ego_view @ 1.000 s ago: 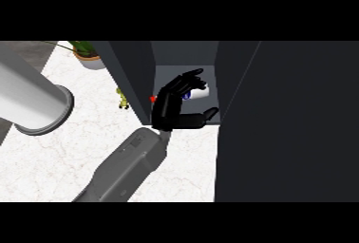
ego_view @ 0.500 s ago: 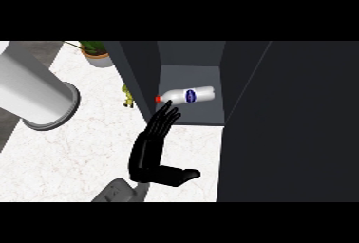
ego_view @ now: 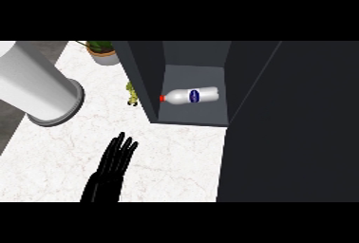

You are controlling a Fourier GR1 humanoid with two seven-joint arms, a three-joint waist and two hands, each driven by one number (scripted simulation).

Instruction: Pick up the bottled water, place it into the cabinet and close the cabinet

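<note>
Hand (ego_view: 108, 173) now farther from bottle (ego_view: 191, 96)

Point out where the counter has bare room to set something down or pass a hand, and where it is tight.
Bare marble runs between the hand and the open cabinet, and left of the hand below the white cylinder. It is tight at the far edge, where a potted plant and a small green item sit against the cabinet's wall. Inside, the bottled water lies on its side, floor free in front.
</note>
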